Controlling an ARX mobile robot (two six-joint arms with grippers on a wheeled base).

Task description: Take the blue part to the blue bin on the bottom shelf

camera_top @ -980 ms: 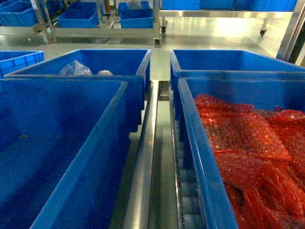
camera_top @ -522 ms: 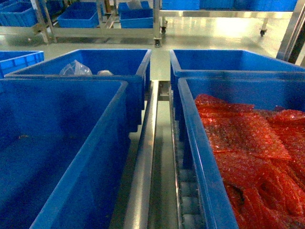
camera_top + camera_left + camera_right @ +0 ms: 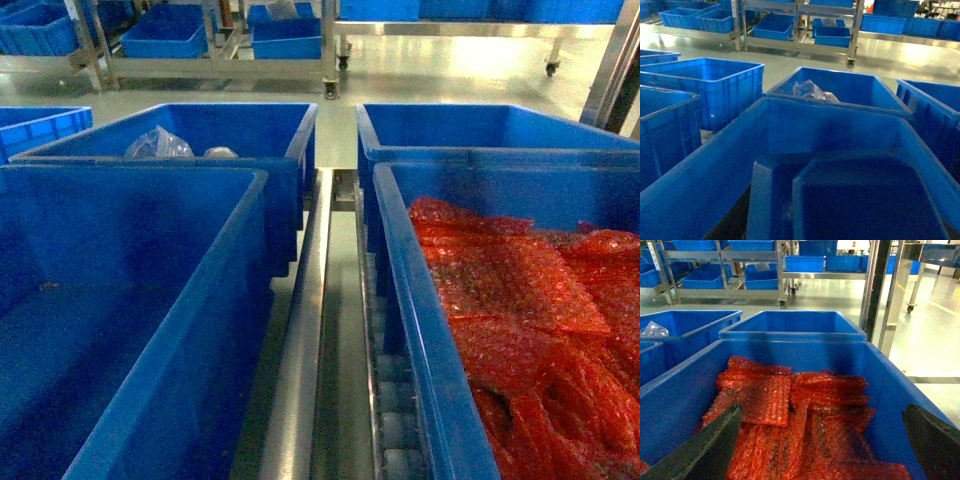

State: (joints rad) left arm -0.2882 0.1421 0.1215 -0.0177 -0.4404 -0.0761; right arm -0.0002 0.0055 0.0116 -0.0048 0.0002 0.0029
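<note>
Nothing is seen to have moved since the earlier head frames; bins and contents lie as before. No arm is caught in the head view. Two dark fingers [image 3: 700, 450] of the right gripper [image 3: 815, 450] are seen spread wide at the bottom corners of its wrist view, both cut off by the frame, above red bubble-wrap packets [image 3: 790, 420] filling the right bin [image 3: 420, 330]. The left gripper is partly open, most likely holding something. The left bin [image 3: 130, 300] is viewed from above; a dark blue tray-like form [image 3: 850, 200] inside it is hard to make out. The blue part cannot be picked out with certainty. A clear bag [image 3: 158, 143] lies in the far bin [image 3: 250, 125]. Rollers [image 3: 395, 440] are partly hidden between bins.
</note>
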